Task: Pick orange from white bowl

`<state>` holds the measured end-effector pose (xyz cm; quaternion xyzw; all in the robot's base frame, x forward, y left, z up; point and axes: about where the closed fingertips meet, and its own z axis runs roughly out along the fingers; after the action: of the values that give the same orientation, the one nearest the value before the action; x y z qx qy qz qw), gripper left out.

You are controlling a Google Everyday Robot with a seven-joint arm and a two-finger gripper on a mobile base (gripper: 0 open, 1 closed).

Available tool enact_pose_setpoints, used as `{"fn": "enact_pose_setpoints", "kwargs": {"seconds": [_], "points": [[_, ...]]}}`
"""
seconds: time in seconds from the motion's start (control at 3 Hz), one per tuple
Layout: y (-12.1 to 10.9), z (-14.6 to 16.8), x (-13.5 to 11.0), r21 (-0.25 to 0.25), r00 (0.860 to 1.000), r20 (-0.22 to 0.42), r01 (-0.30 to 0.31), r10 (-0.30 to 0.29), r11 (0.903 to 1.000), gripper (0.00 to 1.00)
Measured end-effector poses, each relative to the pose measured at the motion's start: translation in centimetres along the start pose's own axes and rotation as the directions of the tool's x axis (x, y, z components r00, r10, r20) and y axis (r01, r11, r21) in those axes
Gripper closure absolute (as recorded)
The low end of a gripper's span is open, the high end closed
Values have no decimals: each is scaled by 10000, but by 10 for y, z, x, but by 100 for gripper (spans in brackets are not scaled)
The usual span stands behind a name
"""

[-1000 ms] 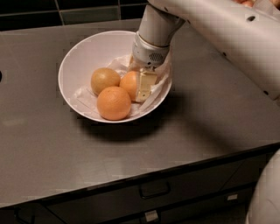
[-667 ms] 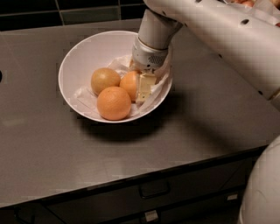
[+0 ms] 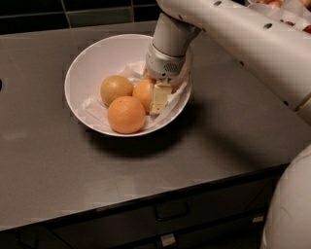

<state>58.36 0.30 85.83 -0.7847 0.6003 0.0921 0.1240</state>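
Observation:
The white bowl with a crumpled paper liner stands on the dark counter and holds three fruits. The orange is the middle one, bright and smooth, at the bowl's right side. A larger paler orange fruit lies in front of it and a duller yellow-brown fruit to its left. My gripper reaches down into the bowl from the upper right and is closing on the orange, which still rests in the bowl. One cream finger lies against the orange's right side; the other is hidden behind it.
The dark grey counter runs to a front edge with drawers below. Another white bowl with red fruit shows at the top right corner. My white arm crosses the right side of the view.

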Motion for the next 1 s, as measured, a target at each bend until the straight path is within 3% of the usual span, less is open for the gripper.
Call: {"fn": "enact_pose_setpoints", "kwargs": {"seconds": [0.67,1.0], "points": [[0,-3,-1,87,10000,16,11,-11,10000,99],[1,-21,-7,476,10000,31,38,-40,9989,100]]}}
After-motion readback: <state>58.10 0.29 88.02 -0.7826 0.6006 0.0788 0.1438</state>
